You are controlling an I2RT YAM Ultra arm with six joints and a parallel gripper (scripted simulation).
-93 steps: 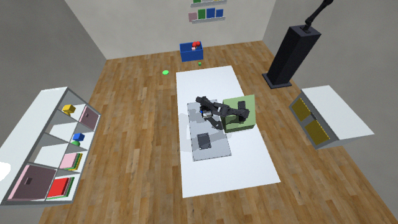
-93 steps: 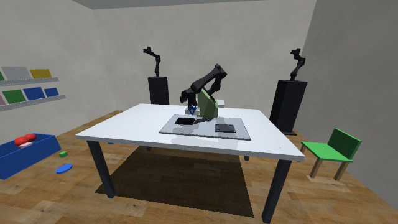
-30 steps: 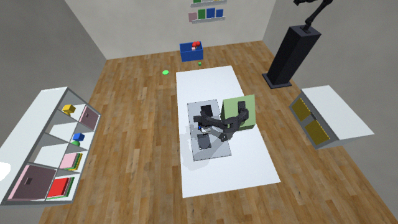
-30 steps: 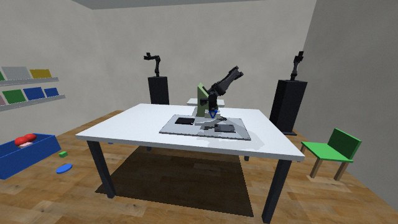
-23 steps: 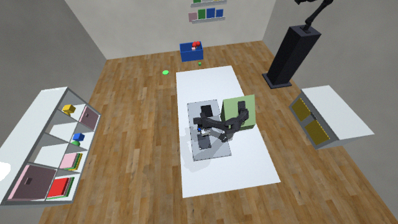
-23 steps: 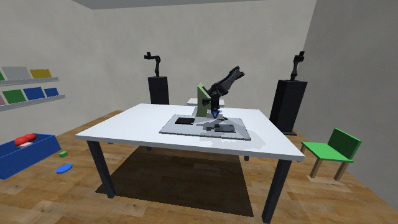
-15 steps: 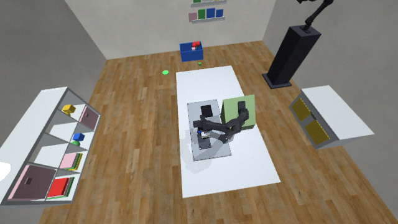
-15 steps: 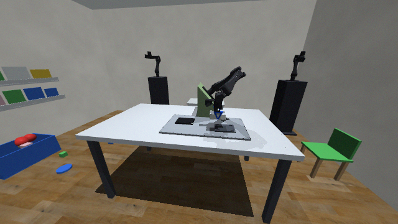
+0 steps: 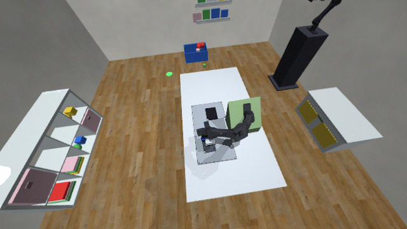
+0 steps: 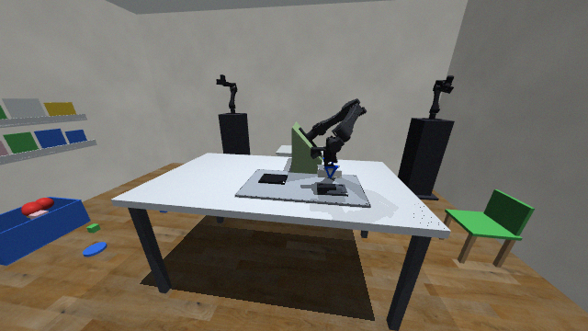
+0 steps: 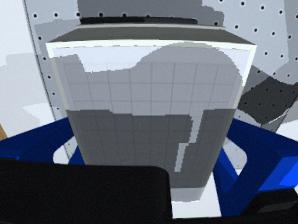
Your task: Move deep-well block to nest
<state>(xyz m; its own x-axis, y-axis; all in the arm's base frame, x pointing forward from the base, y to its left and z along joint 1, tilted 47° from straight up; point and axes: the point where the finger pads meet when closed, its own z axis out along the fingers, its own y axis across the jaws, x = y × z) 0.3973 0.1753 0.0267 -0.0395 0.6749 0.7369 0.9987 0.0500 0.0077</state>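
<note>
- My dark parallel gripper (image 10: 330, 171) with blue fingers is clamped wide across the pale grey 96-well deep-well block (image 11: 149, 112); the block fills the gap between the fingers.
- The block (image 10: 332, 172) hangs in the air, clear of the grey perforated base mat (image 10: 276, 190), directly above one black rectangular plate nest (image 10: 332, 188).
- In the exterior view, that nest lies towards the right side of the grey mat; the other black plate nest (image 10: 273, 178) lies towards the left side, bare.
- In the wrist view, the block appears upright with its gridded well face showing.
- The A1 corner markings are too small to read.
- My arm (image 9: 236, 128) reaches out from beside a green wedge-shaped panel (image 9: 243, 109).
</note>
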